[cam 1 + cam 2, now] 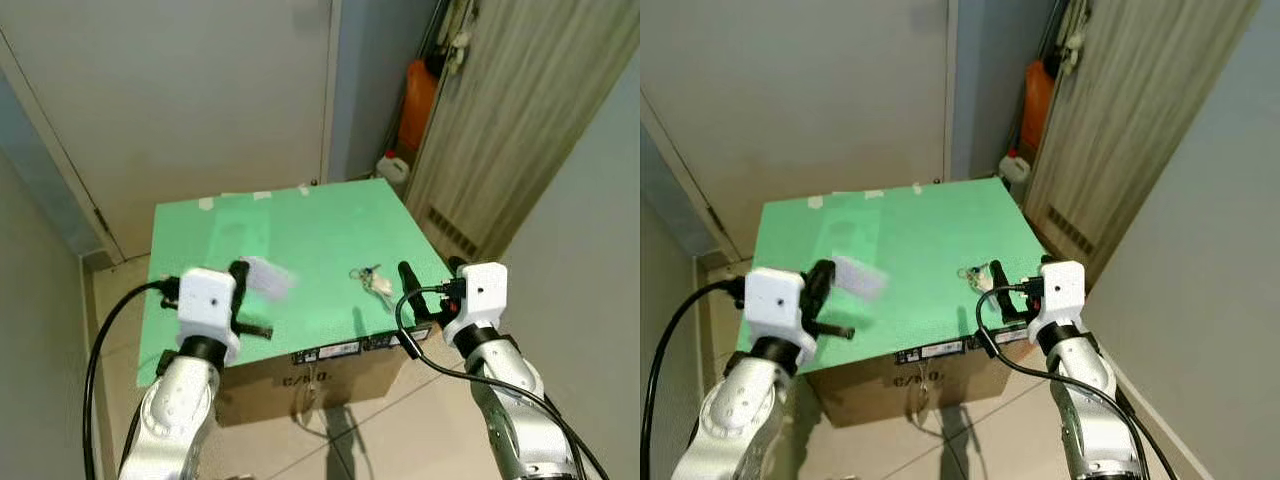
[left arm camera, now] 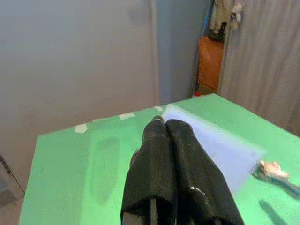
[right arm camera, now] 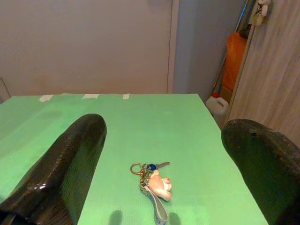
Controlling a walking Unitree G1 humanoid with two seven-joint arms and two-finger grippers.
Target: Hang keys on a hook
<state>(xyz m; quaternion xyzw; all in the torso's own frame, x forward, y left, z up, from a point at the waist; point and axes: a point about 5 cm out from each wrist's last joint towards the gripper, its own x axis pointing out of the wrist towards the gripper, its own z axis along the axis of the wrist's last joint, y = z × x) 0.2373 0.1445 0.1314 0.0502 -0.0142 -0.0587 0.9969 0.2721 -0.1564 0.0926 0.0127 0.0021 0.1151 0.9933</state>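
Left eye view: keys lying on the green tabletop, toward its near right corner, with a pale charm and a strap attached. Right gripper poised well above the tabletop's near edge, keys below and ahead, not touching. Left gripper raised over the near left part of the tabletop, holding a pale, blurred flat thing. Closed door behind, orange container and a small white jug in the corner. White label strip on the cardboard box under the green sheet, with dark print below it; both too small to read.

Right eye view: same scene, keys below and ahead of the right gripper.

Left wrist view: left gripper fingers pressed together, holding a pale, flat thing, above the green surface.

Right wrist view: right gripper fingers spread wide, keys seen between them, below and ahead, ring with a blue tag farthest away.

Step in hand, by judgement: reaching for the pickup, keys not grasped yet. Next move calls for advancing and lowering, then closing on the bunch. No hook made out with certainty
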